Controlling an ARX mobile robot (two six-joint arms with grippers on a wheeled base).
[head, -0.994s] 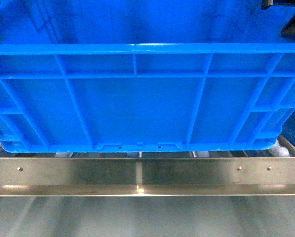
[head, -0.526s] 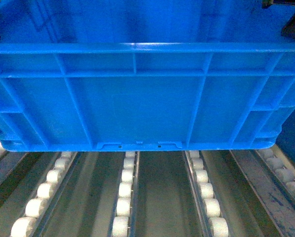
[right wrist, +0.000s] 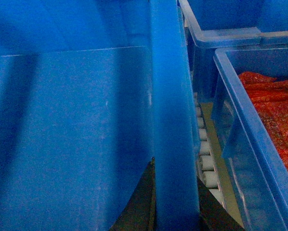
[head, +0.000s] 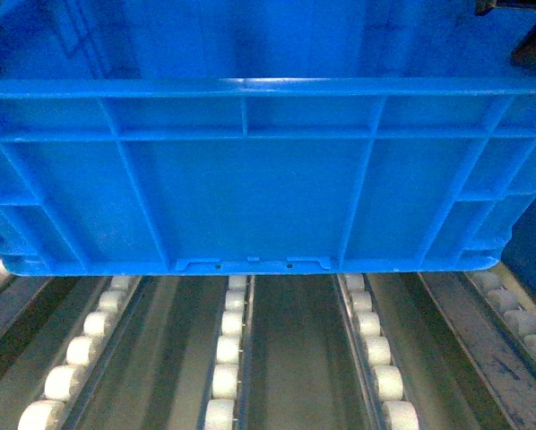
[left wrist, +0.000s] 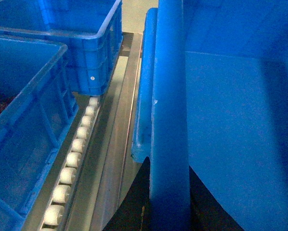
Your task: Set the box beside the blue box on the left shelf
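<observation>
Box (head: 250, 179) rim between both grippers' jaws.

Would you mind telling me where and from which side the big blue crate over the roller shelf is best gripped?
Grip the box by its thick top rim on the two short ends, coming down from above with one finger inside and one outside. The left gripper and right gripper already straddle those end rims. The smooth inner wall and overhanging lip likely give a secure pinch, and neighbouring crates leave little room at the sides.
</observation>
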